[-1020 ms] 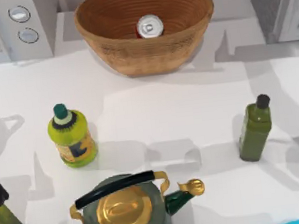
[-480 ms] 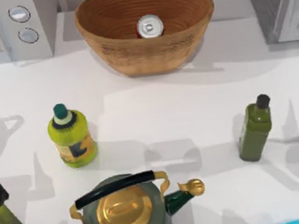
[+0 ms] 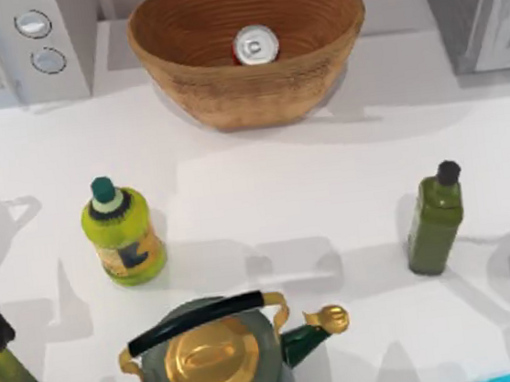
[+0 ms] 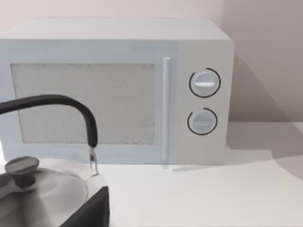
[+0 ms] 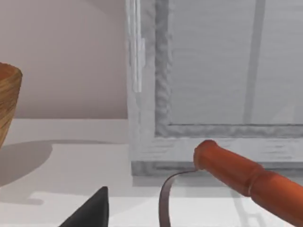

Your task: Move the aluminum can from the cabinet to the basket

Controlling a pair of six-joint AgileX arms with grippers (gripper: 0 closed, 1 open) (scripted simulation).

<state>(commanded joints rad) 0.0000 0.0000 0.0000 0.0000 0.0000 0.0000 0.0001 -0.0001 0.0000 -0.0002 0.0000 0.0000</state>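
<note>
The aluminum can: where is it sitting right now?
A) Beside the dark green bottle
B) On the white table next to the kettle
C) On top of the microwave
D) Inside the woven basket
D. In the top view the aluminum can stands upright inside the basket, its silver top with the pull tab facing up, well away from the kettle and the dark green bottle.

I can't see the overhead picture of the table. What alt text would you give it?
An aluminum can stands upright inside a round woven basket at the back of a white table. In front are a yellow-green bottle, a dark green bottle and a green and gold kettle. A white appliance with two knobs is back left, a grey cabinet back right.
</note>
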